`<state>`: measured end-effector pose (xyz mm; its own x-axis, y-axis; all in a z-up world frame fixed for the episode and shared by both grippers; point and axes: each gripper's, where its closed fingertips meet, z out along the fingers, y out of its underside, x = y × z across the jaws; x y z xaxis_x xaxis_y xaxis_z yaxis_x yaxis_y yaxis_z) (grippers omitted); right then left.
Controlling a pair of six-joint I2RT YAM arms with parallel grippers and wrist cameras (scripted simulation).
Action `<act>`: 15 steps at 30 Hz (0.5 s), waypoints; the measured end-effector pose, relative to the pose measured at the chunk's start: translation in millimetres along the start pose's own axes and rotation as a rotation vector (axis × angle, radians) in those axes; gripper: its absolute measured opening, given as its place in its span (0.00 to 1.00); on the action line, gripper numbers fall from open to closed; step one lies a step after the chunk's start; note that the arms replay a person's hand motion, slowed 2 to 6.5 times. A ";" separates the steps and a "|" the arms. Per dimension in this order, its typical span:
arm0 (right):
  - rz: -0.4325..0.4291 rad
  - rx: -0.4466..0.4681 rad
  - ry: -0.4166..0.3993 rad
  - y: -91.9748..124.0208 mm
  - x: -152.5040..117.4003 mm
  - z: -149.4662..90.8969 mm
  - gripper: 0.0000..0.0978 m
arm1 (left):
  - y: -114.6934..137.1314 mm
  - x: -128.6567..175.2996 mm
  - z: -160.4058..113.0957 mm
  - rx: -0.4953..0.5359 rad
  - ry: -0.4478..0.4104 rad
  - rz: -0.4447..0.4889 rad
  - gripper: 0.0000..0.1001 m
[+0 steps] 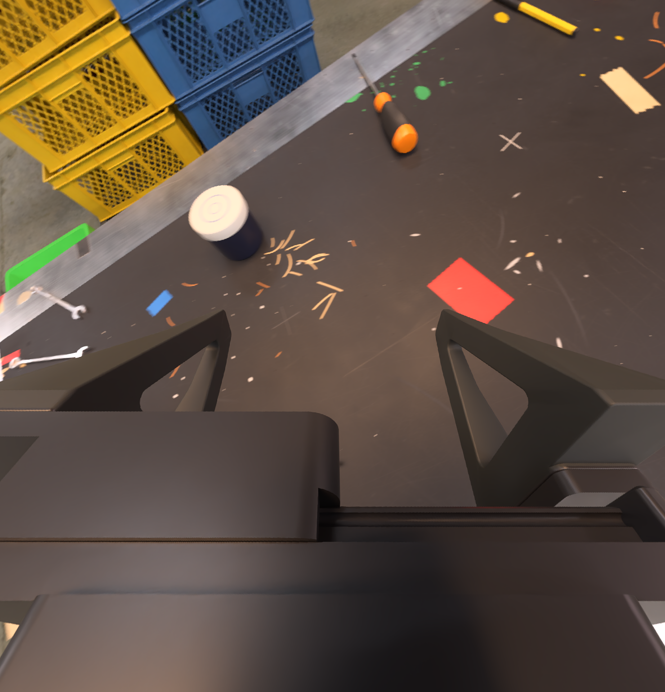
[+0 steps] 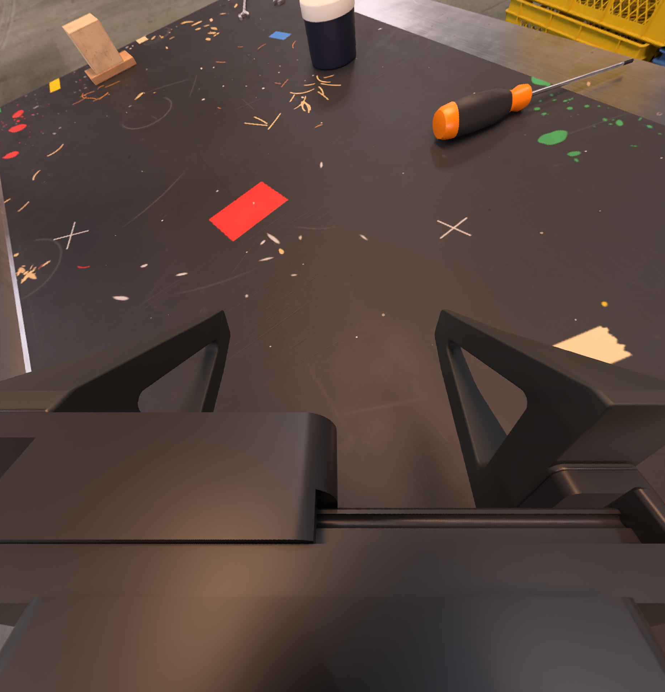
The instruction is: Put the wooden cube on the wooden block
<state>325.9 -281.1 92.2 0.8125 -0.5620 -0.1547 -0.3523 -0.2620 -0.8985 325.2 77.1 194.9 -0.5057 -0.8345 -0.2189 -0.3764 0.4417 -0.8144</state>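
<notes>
both pincers, left gripper [image 1: 333, 318] and right gripper [image 2: 333, 318], wide, empty. wooden cube [image 2: 91, 43] already on wooden block [image 2: 112, 67], far ahead-left of right pincer. judged done; next: hold clear.

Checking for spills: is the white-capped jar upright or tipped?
Upright. The jar stands on its base on the table, white cap on top.

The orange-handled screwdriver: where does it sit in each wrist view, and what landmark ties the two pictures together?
Left wrist view: the screwdriver lies upper centre, near the table's metal edge, handle end toward the camera.
Right wrist view: the screwdriver lies upper right, shaft pointing toward the far right edge.
Shared landmark: the red rectangle on the dark tabletop, nearer the camera than the screwdriver in both.
</notes>
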 end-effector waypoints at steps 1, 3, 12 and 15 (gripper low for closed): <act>0.002 0.002 -0.002 0.1 -0.7 0.2 0.96 | 1.3 13.0 7.0 0.007 0.010 0.007 0.94; 0.005 0.006 -0.005 0.1 -1.7 0.4 0.96 | 5.0 37.1 20.4 0.014 0.031 0.016 0.94; 0.015 0.014 -0.009 1.5 -4.8 -3.6 0.96 | 31.2 112.6 72.0 -0.011 0.098 -0.023 0.89; 0.016 0.014 -0.009 3.1 -5.9 -5.8 0.96 | 39.1 123.8 84.8 -0.027 0.098 -0.055 0.86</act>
<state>317.3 -283.2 92.7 0.8112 -0.5589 -0.1724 -0.3586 -0.2424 -0.9015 313.7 -36.8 90.4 -0.5567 -0.8221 -0.1196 -0.4256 0.4058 -0.8088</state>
